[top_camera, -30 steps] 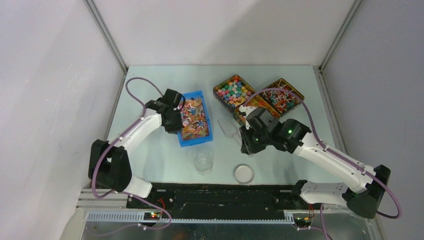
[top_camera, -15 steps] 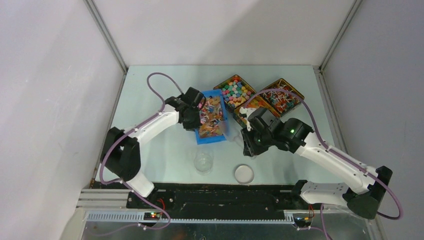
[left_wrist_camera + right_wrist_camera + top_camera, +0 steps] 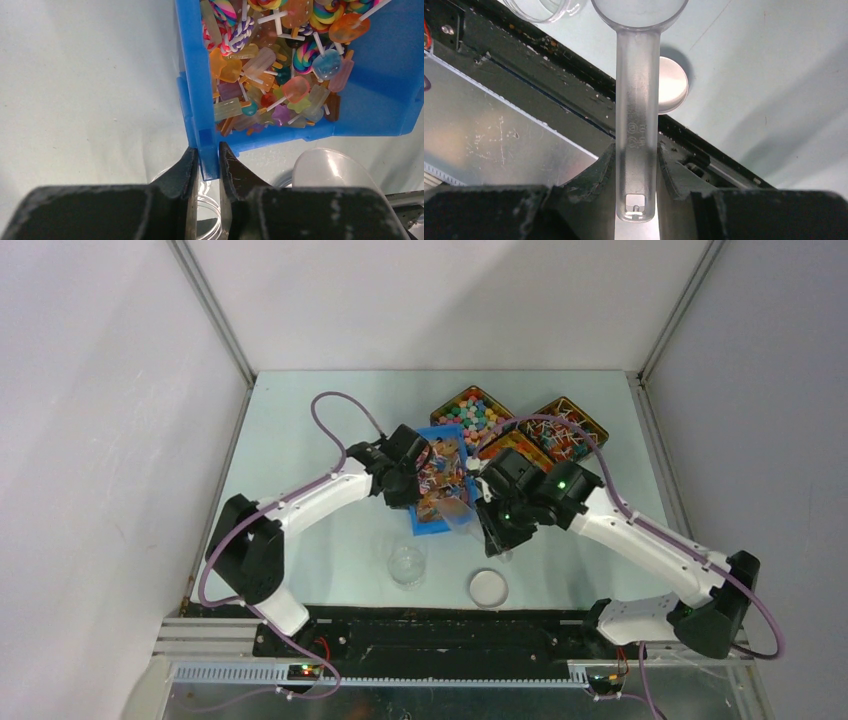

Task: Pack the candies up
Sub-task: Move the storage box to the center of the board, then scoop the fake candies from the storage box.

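Jar (image 3: pixel 407 562) left of lid (image 3: pixel 488 587), tins (image 3: pixel 480 397) behind bin (image 3: pixel 431 526)

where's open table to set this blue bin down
Widest bare table lies back-left, between the left wall and the left arm. A smaller patch sits near-right, between the lid and the right arm. Crowded: the middle, where blue bin, scoop, jar and two tins cluster.

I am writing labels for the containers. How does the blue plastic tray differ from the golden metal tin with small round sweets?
The blue plastic tray is plain blue; the golden metal tin has a golden rim. The tray holds mixed sweets, many on white sticks; the tin holds small round sweets in many colours. The left gripper pinches the tray's wall; the tin stands ungripped on the table. Both are rectangular, open and well filled.
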{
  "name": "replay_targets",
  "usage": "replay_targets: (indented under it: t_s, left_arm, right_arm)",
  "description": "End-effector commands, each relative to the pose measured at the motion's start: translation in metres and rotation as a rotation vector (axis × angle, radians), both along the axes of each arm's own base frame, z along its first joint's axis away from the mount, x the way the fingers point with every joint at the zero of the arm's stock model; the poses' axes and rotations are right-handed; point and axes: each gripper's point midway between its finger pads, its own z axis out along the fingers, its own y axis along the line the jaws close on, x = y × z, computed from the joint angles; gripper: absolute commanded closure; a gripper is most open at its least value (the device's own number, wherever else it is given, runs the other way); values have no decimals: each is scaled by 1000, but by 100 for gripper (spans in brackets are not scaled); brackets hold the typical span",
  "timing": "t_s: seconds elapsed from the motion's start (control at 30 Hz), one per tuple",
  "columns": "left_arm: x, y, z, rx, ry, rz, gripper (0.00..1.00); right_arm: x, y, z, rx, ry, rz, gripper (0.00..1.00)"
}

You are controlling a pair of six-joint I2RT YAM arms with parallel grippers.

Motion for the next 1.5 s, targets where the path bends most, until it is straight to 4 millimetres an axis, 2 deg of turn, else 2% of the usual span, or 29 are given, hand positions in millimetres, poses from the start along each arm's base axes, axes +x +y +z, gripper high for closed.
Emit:
replay_targets:
  t_s: [0.0,0.23,0.4,0.67,0.87,1.1,1.47]
  left_arm:
    - [-25,-19,-10,-39,62,-67,100]
    - [-41,-31,-14,-36,64,-94,100]
    - [-49,-38,-15,-40,64,-104,100]
    - [-56,-37,-10,-36,50,-111,100]
    - [-63,-36,-17,-19,61,-115,100]
    - [-65,-36,-18,-8,60,-113,100]
    - [-65,-35,-18,0,57,-110,100]
  right_arm:
    - [1,3,14,-25,19,-2,100]
    - [4,4,15,-100,78,-29,100]
    - [2,0,4,-165,136,-34,100]
    - [2,-7,-11,-259,184,-36,100]
    - [13,-3,-16,-293,184,-37,100]
    - [27,1,-32,-344,221,-36,100]
    - [62,14,-55,-323,165,-73,100]
